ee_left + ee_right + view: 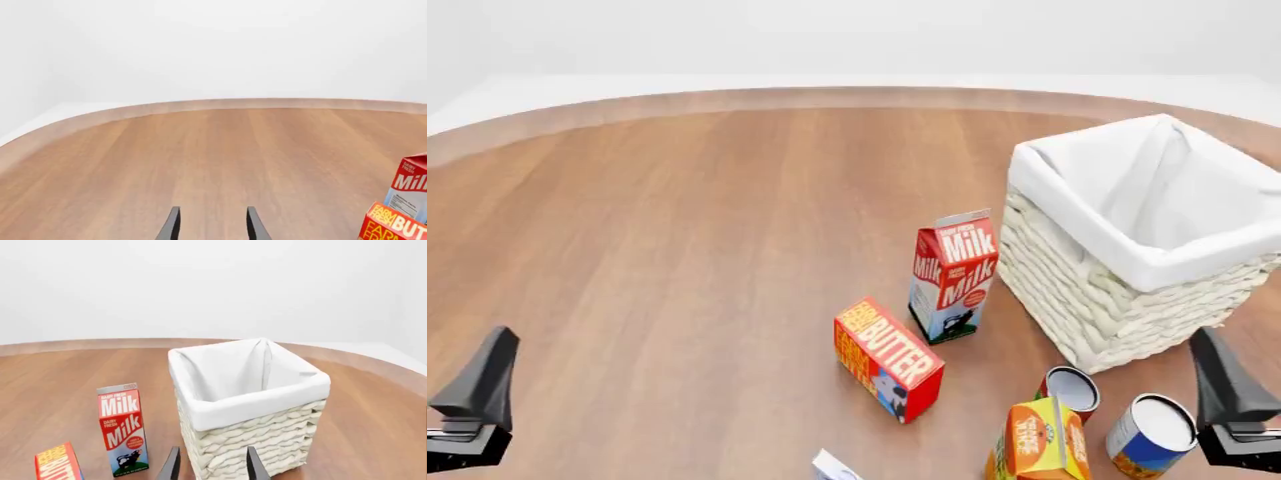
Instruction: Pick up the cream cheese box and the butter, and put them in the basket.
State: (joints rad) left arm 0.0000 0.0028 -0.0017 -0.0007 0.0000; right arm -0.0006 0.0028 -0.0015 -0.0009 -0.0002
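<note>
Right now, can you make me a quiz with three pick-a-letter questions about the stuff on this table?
1. Where is the upright red Milk carton?
A. inside the basket
B. between the red-orange BUTTER box and the cream woven basket
C. lying flat

2. What colour is the basket's cloth liner?
A. white
B. green
C. black

3. What is the right gripper holding?
A. the butter
B. a can
C. nothing

Answers: B, the front view shows it standing between them; A, the liner is white; C, its open fingers have nothing between them.

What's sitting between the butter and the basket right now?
In the front view, the upright milk carton stands between the butter and the basket, just beyond the butter's far end.
</note>
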